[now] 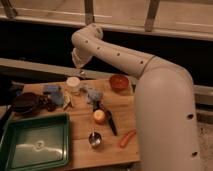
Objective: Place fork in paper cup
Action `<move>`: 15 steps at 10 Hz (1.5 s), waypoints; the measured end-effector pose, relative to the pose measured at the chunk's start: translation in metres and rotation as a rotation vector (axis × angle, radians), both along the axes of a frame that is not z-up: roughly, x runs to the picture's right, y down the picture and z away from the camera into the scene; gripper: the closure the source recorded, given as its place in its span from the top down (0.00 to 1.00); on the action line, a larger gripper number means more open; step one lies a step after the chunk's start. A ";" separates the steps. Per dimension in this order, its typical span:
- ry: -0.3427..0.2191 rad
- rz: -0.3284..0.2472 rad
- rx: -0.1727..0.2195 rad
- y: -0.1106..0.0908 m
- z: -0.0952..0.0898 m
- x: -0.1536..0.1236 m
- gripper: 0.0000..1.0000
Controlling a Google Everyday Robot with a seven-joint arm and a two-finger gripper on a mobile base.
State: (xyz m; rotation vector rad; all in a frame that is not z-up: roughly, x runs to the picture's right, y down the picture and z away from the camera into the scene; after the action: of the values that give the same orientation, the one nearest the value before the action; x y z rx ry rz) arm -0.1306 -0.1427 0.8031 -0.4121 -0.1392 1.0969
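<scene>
Short plain cream paper cup (73, 83) upright on wooden table (82, 151), gripper (80, 70) hovering high above and slightly right of it, fingers clenched

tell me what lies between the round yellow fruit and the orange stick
In the camera view, the black-handled knife lies between the fruit and the stick; the gripper hangs shut high above the paper cup.

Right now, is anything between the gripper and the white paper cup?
Nothing visible. The gripper, jaws shut, hangs high above the small white paper cup, offset slightly toward the round orange-red bowl.
</scene>
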 end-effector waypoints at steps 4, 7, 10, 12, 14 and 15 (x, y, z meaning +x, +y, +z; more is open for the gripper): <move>-0.034 -0.007 -0.005 -0.015 0.024 -0.027 0.00; -0.067 -0.046 -0.051 -0.003 0.054 -0.058 0.00; -0.082 -0.093 -0.094 0.012 0.079 -0.079 0.00; -0.082 -0.098 -0.097 0.011 0.093 -0.082 0.00; -0.089 -0.079 -0.094 0.007 0.104 -0.080 0.00; -0.094 -0.056 -0.088 0.004 0.111 -0.073 0.00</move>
State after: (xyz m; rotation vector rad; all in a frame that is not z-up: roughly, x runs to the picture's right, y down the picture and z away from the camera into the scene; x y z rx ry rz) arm -0.2041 -0.1388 0.9141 -0.5442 -0.1620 1.0314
